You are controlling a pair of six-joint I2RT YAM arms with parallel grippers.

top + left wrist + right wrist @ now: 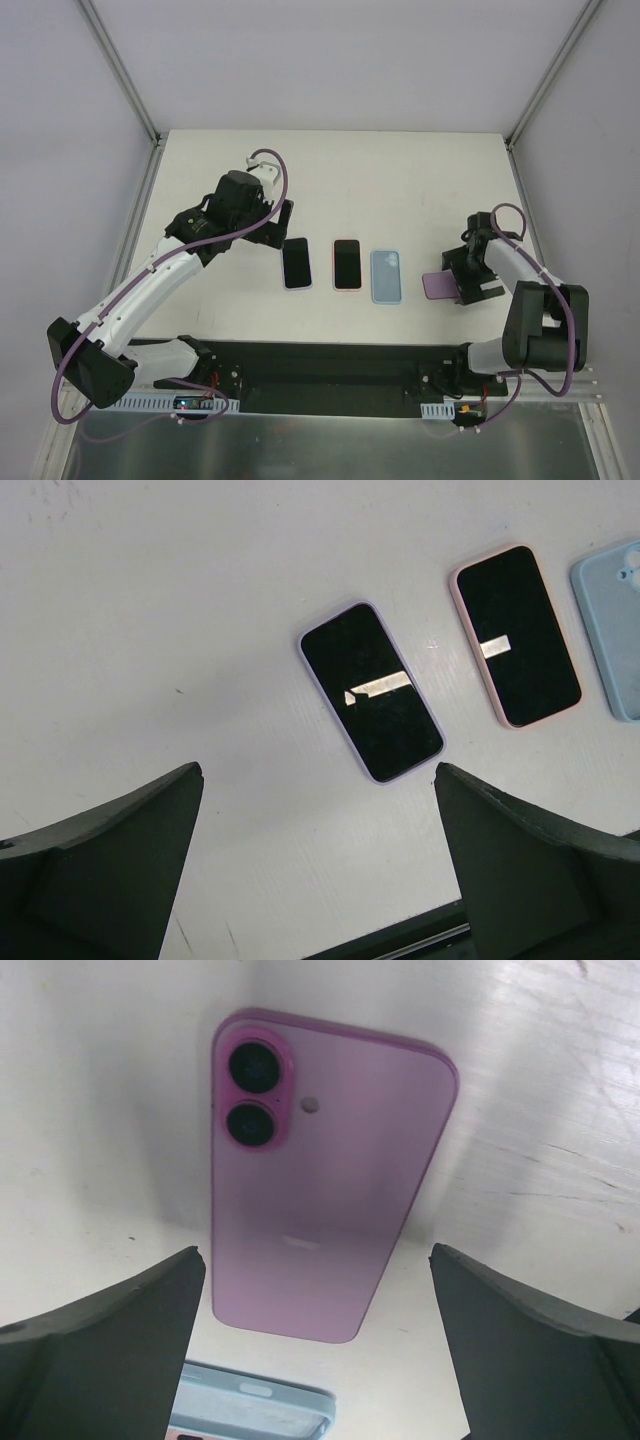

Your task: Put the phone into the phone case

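Note:
A purple phone lies face down on the table, camera end to the right; it also shows in the top view. My right gripper is open, low over the phone's left end, one finger on each side and not touching it; in the top view the right gripper is at the right. An empty light-blue phone case lies left of that phone and shows in the right wrist view. My left gripper is open and empty above the table, up left of the row in the top view.
A phone in a lavender case and a phone in a pink case lie screen up, side by side, left of the blue case. The black rail runs along the table's near edge.

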